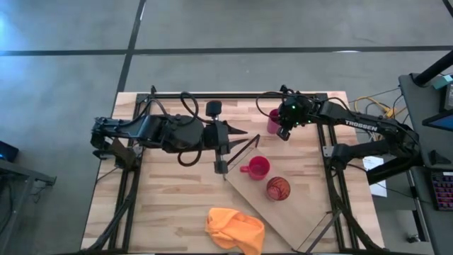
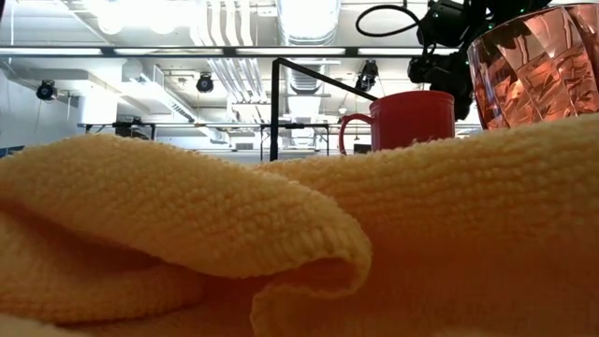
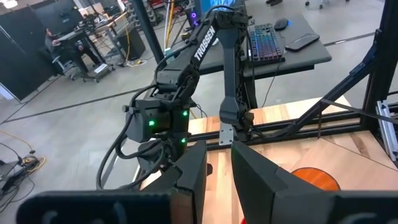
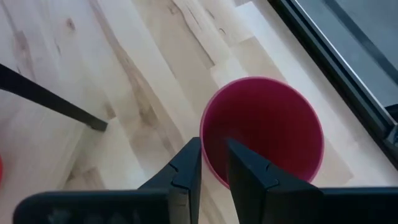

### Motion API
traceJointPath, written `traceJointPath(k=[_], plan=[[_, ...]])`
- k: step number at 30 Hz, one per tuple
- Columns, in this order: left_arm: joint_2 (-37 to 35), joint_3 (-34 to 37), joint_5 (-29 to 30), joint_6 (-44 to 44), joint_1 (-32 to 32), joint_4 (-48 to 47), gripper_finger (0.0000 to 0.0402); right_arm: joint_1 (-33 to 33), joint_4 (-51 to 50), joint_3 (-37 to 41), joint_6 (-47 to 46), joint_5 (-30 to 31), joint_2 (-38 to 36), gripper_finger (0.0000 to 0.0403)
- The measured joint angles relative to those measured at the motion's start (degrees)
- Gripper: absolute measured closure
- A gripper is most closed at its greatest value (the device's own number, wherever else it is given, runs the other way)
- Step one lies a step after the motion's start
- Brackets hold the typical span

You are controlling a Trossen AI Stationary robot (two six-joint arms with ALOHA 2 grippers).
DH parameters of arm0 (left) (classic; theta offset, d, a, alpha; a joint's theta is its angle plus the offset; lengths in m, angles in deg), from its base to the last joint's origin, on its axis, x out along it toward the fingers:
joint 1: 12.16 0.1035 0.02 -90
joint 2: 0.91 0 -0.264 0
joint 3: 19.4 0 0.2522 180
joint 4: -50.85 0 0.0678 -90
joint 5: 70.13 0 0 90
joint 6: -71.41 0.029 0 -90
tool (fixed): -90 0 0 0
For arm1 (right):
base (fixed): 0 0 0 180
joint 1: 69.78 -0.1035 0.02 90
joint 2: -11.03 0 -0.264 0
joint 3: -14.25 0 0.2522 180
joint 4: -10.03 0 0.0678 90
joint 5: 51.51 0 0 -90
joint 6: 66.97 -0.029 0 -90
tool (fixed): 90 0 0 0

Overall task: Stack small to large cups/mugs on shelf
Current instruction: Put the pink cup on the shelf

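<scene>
The magenta-pink cup (image 1: 272, 120) stands upright on the tabletop at the far side, and my right gripper (image 1: 284, 132) is open astride its rim. The red mug (image 1: 258, 168) and the orange patterned tumbler (image 1: 277, 188) stand on the plywood shelf board (image 1: 297, 216), side by side. They also show in the low view, the mug (image 2: 412, 117) left of the tumbler (image 2: 543, 61). My left gripper (image 1: 221, 167) is slightly open and empty, pointing down at the shelf's left corner beside its black wire frame (image 1: 244, 150). My right gripper straddles the magenta cup's rim wall (image 4: 207, 158), one finger (image 4: 186, 168) outside the cup and one finger (image 4: 249, 174) inside it. The fingers come from above, pointing down. The cup is upright; whether its base is on the table I cannot tell.
A yellow-orange cloth (image 1: 235, 230) lies crumpled near the table's near edge and fills the lower part of the low view (image 2: 281, 243). Black frame rails (image 1: 233, 95) run along the table's far edge and sides. Bare tabletop (image 1: 177, 205) lies left of the shelf.
</scene>
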Motion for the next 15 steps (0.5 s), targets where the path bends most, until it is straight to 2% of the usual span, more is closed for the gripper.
traceJointPath(k=[15], plan=[[0.04,0.04,0.00,0.00,0.15,0.00,0.0340,-0.02,0.15,0.02,0.29,-1.20,0.04,0.0339]])
